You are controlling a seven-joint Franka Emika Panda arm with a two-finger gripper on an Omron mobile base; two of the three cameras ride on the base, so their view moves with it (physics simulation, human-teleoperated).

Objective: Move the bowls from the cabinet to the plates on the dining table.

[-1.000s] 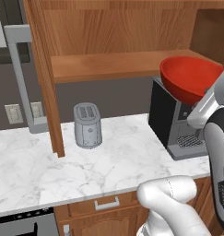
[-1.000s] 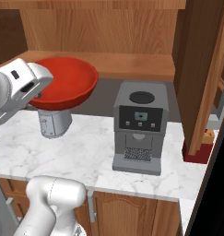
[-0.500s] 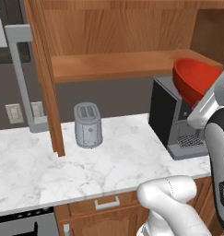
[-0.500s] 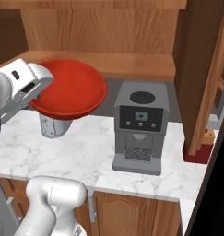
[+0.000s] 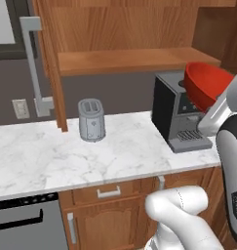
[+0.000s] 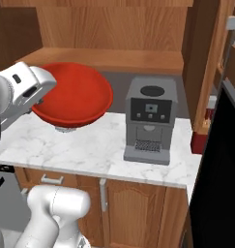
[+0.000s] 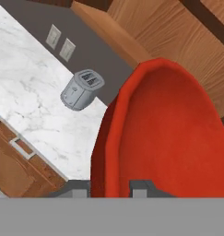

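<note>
The gripper (image 7: 110,188) clamps the red bowl's (image 6: 73,100) rim at centre-left of the right view; I'd keep it level, clear of the coffee machine (image 6: 149,120).

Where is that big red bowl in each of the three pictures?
Left base view: the red bowl is at the right edge, tilted, in front of the coffee machine.
Right base view: left of centre, beside the coffee machine.
Hand view: it covers the right half.
Shared landmark: the toaster.

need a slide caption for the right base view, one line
Claw grips the red bowl by its rim above the marble counter, left of the coffee machine.
</note>
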